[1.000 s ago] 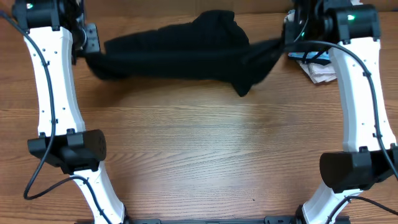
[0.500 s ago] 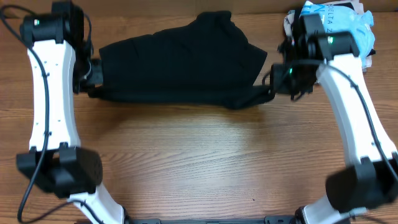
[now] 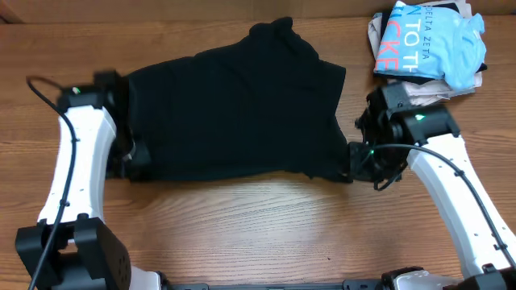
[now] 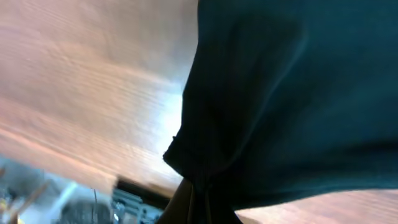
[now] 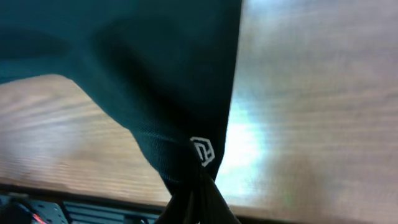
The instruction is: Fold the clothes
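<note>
Clothes (image 3: 234, 113) lie spread, long axis running L-R across the table (image 3: 258, 234).

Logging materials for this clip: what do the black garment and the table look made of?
The black garment: soft matte fabric, probably a fine knit; it drapes limply, bunches into folds, and shows faint texture near its white logo mark. The table: wood or wood-look laminate, smooth, slightly glossy; grain lines and glare patches show.
</note>
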`<state>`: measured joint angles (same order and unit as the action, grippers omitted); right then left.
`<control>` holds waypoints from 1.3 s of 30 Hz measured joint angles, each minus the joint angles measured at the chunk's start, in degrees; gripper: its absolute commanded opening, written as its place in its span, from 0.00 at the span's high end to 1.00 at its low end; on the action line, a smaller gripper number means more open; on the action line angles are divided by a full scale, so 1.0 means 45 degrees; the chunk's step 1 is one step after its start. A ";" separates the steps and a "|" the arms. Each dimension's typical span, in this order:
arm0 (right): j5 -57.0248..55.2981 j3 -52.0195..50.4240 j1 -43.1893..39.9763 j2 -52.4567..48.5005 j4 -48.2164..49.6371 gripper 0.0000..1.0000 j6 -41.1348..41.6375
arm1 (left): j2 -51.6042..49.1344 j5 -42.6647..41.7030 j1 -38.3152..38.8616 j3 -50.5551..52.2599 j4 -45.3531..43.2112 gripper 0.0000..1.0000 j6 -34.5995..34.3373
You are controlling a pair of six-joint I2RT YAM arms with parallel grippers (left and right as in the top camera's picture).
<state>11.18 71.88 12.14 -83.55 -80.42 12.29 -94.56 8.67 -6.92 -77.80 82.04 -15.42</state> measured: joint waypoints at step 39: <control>-0.0248 -0.0690 0.0155 -0.3016 1.2322 0.96 -0.0457 | 0.1583 0.1792 0.0000 0.3405 -0.9831 0.96 -0.2982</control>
<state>10.07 68.77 12.84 -97.12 -24.97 10.24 -87.44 16.73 -6.92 -62.48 37.80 -28.84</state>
